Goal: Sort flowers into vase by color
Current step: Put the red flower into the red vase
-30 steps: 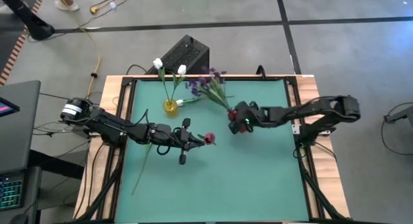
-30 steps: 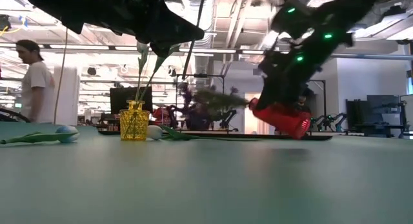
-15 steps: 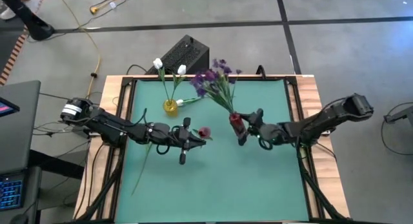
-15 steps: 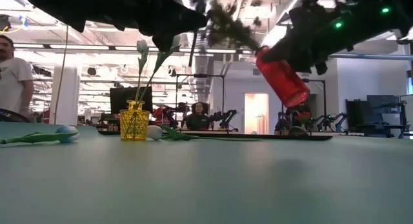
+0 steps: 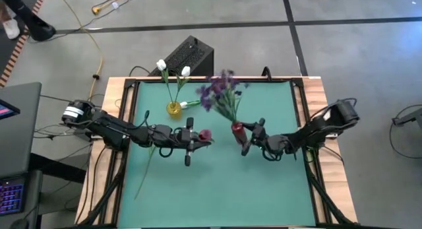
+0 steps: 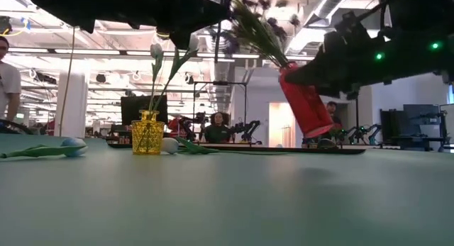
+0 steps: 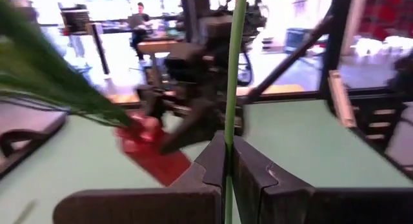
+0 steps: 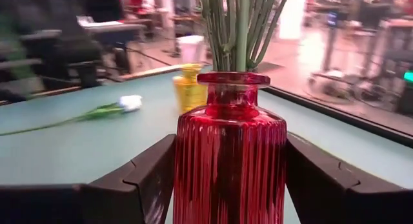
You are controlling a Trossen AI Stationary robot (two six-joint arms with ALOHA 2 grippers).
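Observation:
My right gripper (image 5: 245, 138) holds a ribbed red glass vase (image 6: 306, 101) that carries the bushy purple spray (image 5: 221, 90) above mid-table. To its left, my left gripper (image 5: 191, 136) is shut on a dark red tulip with its bloom (image 5: 204, 134) pointing up. A yellow vase (image 5: 173, 109) stands on its base near the far edge and holds two white tulips (image 5: 161, 64) upright. Another white tulip (image 8: 129, 103) lies flat on the mat beside it. My left gripper pinches the dark red tulip's thin green stem (image 7: 227, 153) between its two fingers, well below the bloom. The bloom is lifted off the mat, and the long stem (image 5: 145, 173) hangs down below the gripper. My right gripper holds the red vase by its ribbed body (image 8: 229, 159), one finger (image 8: 151, 175) on each side, coming level from the table's right. The vase is lifted clear of the mat and tilted, with its mouth (image 8: 233, 79) and the spray leaning toward the far left.
A black box (image 5: 190, 55) sits just beyond the table's far edge. The green mat (image 5: 217, 189) has wooden borders on the left and right. A person (image 6: 6, 76) stands in the room behind the table's left side.
My right gripper has drawn toward the near edge and risen, turning the red vase from nearly lying over just above the mat to much more upright, so the purple spray has swung up. My left gripper and its tulip have shifted slightly toward the far edge.

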